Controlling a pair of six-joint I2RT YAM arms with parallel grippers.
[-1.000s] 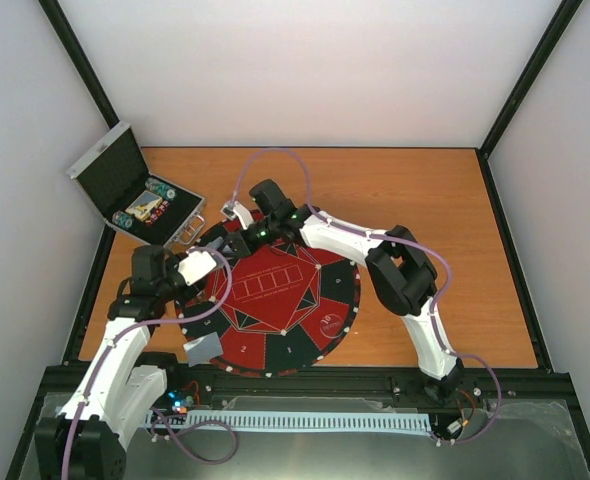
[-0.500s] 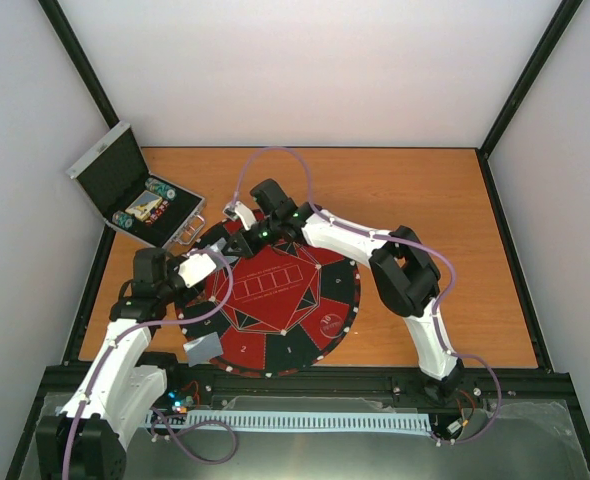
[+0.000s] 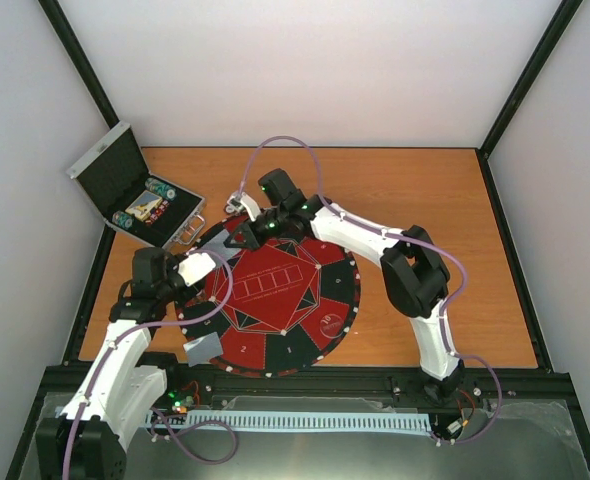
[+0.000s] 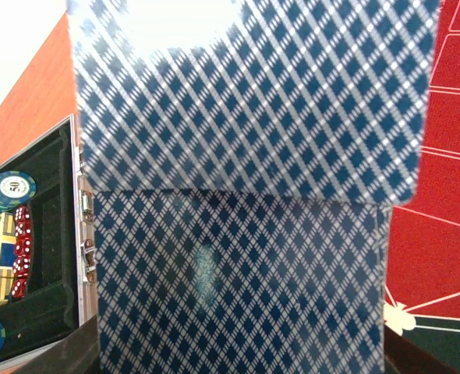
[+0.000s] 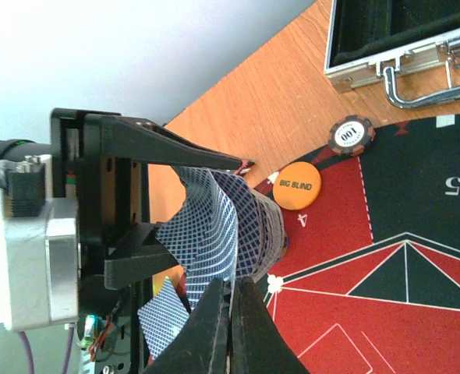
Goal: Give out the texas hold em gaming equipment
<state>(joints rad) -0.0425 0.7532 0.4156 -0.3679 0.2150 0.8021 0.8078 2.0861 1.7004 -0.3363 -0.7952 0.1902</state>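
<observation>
Clamping bent playing cards (image 5: 214,226) in left gripper (image 5: 207,206), with right gripper (image 5: 231,300) pinching a card drawn from them, near mat (image 5: 347,319).

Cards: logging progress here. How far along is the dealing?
Done: cards lie at seat 2; the Big Blind button and a 100 chip sit on the mat. In hand: left end effector holds the deck, right end effector a card taken from it. Left: seat 1 bare; chips in the case.

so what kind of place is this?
Looks like a robot test cell set up for poker: bare white walls close around, a numbered red-and-black mat, and playing cards held in the left gripper.
</observation>
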